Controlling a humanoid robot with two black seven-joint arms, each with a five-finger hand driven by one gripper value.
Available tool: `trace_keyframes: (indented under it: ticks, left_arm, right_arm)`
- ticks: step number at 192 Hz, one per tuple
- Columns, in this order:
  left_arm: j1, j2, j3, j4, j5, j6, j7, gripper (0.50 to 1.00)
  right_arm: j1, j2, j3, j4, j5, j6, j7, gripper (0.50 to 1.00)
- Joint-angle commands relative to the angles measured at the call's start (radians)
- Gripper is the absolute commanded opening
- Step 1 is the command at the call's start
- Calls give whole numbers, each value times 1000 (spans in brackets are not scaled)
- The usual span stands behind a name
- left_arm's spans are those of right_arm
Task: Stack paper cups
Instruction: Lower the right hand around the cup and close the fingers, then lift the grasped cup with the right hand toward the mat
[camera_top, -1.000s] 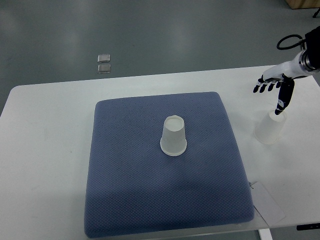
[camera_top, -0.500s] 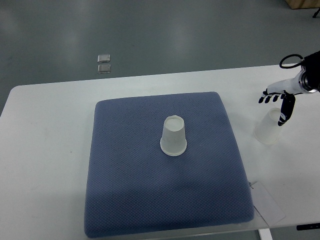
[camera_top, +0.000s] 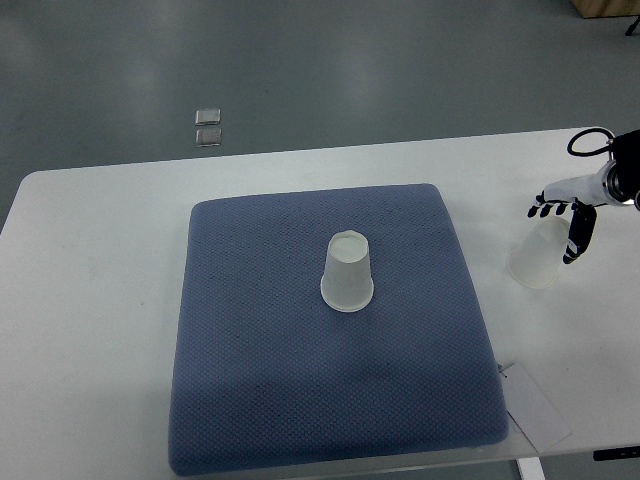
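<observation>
Top view: a white table (camera_top: 100, 300) is seen with a blue mat (camera_top: 260, 400) laid across its middle. One paper cup (camera_top: 347, 272) is set upside down near the mat's centre. A second paper cup (camera_top: 538, 255), also inverted, is stood on bare table at about 3 o'clock from the first, well apart from it and just off the mat's right edge. The right hand (camera_top: 567, 215) is brought in from the right edge at about 2 o'clock of the picture, right beside that second cup; fingers are spread loosely with dark tips, the thumb pointed down along the cup's right side, nothing gripped. Contact with the cup cannot be told. Two small clear squares (camera_top: 208, 126) are seen on the floor at 11 o'clock.
</observation>
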Motion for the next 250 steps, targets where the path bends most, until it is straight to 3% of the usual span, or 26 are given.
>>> trace_keyframes:
  ticks: [1, 46, 164, 217, 250]
  left_arm:
    - [1, 0, -1, 0, 0, 0, 0, 1000]
    - [-1, 0, -1, 0, 0, 0, 0, 1000]
    - [1, 0, -1, 0, 1, 0, 0, 1000]
    - [1, 0, -1, 0, 0, 0, 0, 1000]
    - [1, 0, -1, 0, 0, 0, 0, 1000]
  right_arm:
    - [-15, 6, 0, -8, 0, -15, 0, 895]
    - [-30, 13, 0, -22, 0, -32, 1, 830]
    - [-47, 38, 5, -42, 0, -55, 1, 801]
    - [-52, 43, 5, -48, 0, -56, 1, 688]
    - [-49, 44, 6, -48, 3, -58, 1, 678]
